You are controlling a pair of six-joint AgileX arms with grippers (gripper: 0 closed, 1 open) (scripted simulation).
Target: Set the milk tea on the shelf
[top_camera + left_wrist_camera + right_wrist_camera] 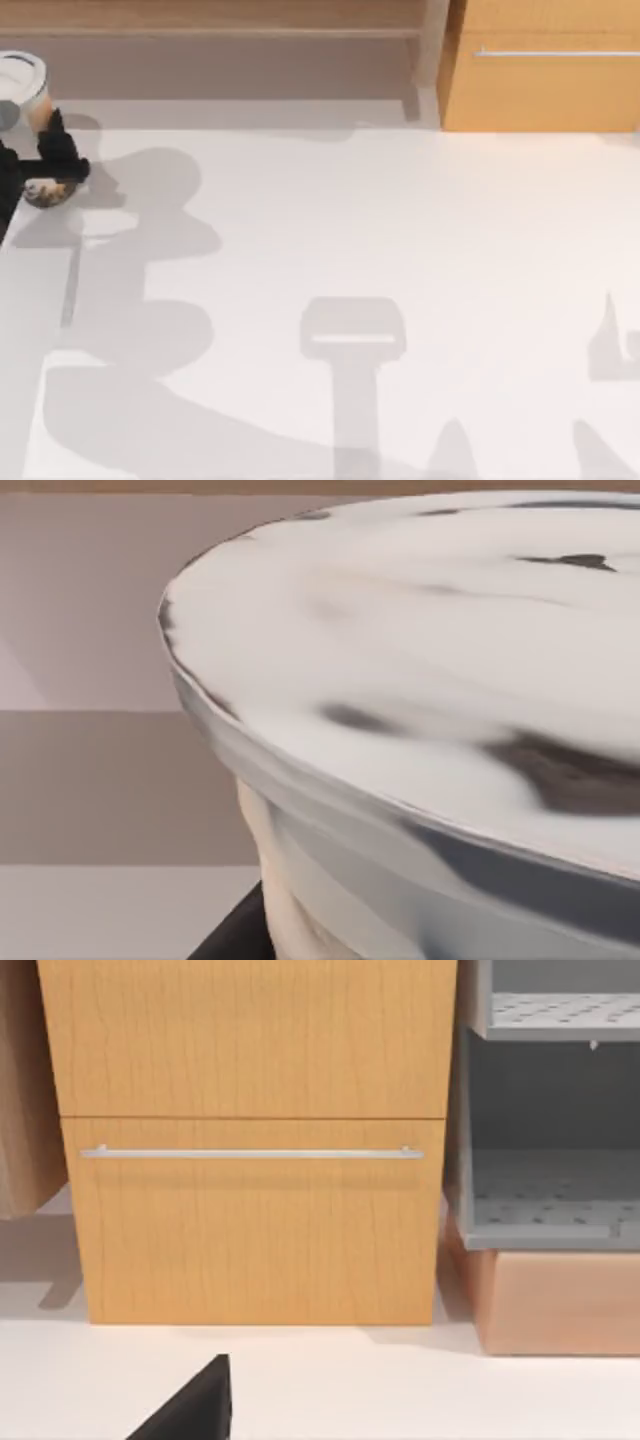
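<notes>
The milk tea [22, 85] sits at about nine to ten o'clock of the top view, hard against the left edge of the white table [380, 230], just in front of the shelf [210, 20]. It is a small clear plastic cup, round and tapering downward, with a flat white lid; below the lid I see a tan, milky side, and a dark speckled patch lower down at the cup's base, near the black fingers. In the left wrist view the lid [430, 670] is a broad, smooth white disc with a thin grey rim, and the clear wall under it shows pale cream liquid.

My left gripper [58, 165] is at the cup's five o'clock side in the top view, its black fingers closed around the lower body, so the cup is held and leans away from the pincer toward the shelf.

The shelf is a long light-wood board with a matte grey recess beneath and a light-wood upright post [432, 60] at its right end. At one to two o'clock stands an orange-wood cabinet front [540, 90] with a thin silver bar handle [555, 53].

In the right wrist view a black finger tip [195, 1405] of my right arm faces that cabinet; I cannot tell its opening.
</notes>
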